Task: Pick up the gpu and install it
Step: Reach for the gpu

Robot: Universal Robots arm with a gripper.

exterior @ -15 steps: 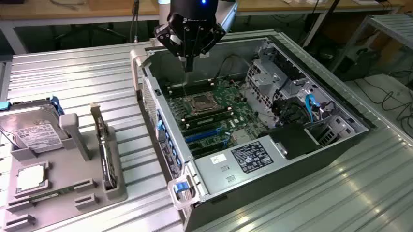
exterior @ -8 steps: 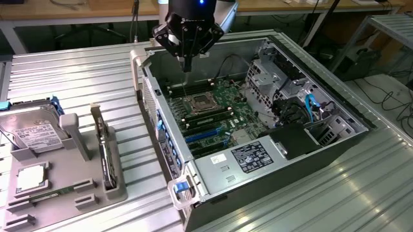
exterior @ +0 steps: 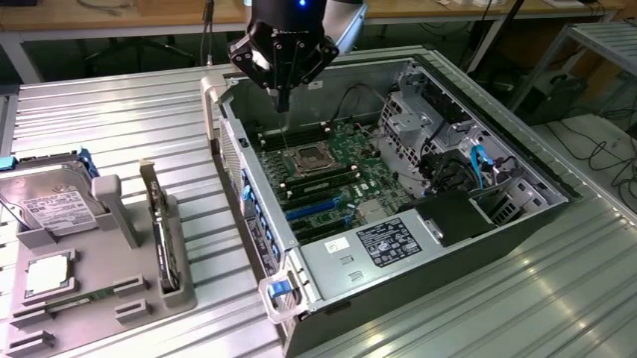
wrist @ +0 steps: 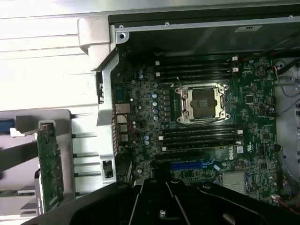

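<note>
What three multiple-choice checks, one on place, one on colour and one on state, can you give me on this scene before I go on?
1. Where is the gpu?
A. on edge in the grey holder beside the case
B. in a motherboard slot
C. in the jaws

2. What colour are the expansion slots?
A. red
B. blue
C. yellow

3. How is the gripper?
A. jaws wide open
B. jaws shut on the gpu
C. jaws shut, empty, above the open case

Answers:
1 A: the card stands in the holder, on the exterior view's left of the case.
2 B: they show blue in both views.
3 C: the jaws meet with nothing between them.
</note>
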